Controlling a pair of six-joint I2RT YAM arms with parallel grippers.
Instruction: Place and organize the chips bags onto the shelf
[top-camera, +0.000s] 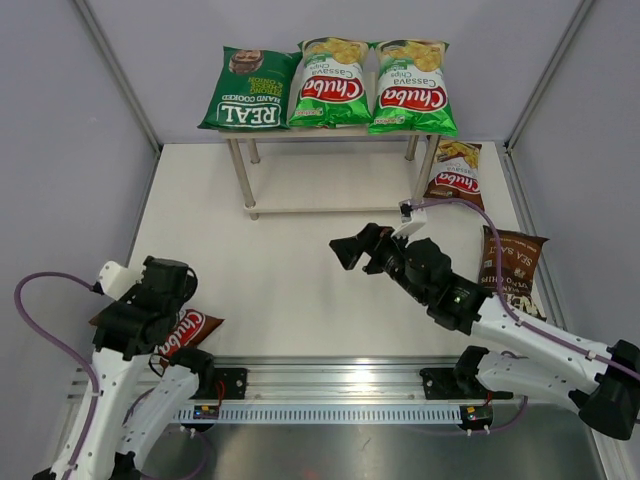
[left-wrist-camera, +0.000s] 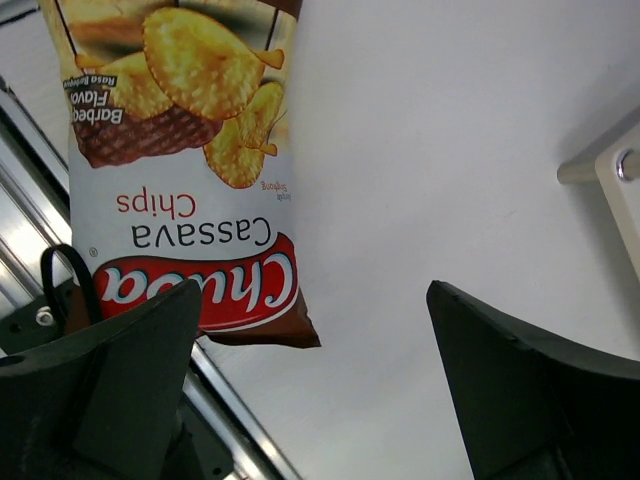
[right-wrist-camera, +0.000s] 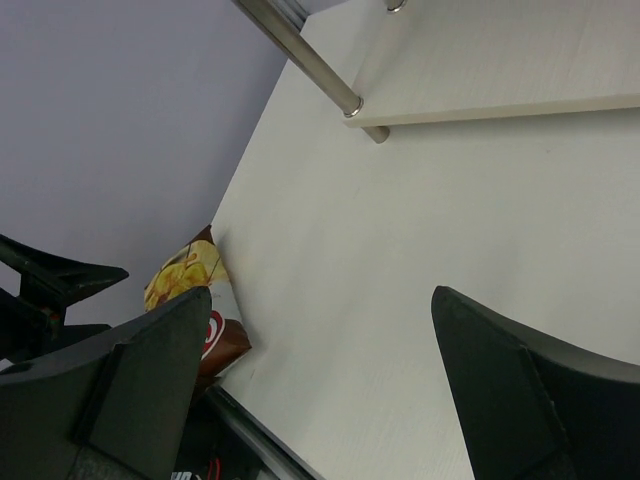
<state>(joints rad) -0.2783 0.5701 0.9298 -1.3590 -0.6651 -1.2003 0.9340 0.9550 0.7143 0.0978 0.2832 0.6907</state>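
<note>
Top view looks down the table (top-camera: 300, 290) from its near edge — both low, close wrist views share one brown-red bag (left-wrist-camera: 190, 200).

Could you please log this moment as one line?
shelf top: three green bags | table: three brown bags | left gripper: open over brown-red Chuba bag | right gripper: open

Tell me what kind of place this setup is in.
Most likely a robotics lab test cell, not a shop: plain grey panel walls on metal framing, two arms bolted to an aluminium rail, and a small shelf staged with chips bags.
</note>
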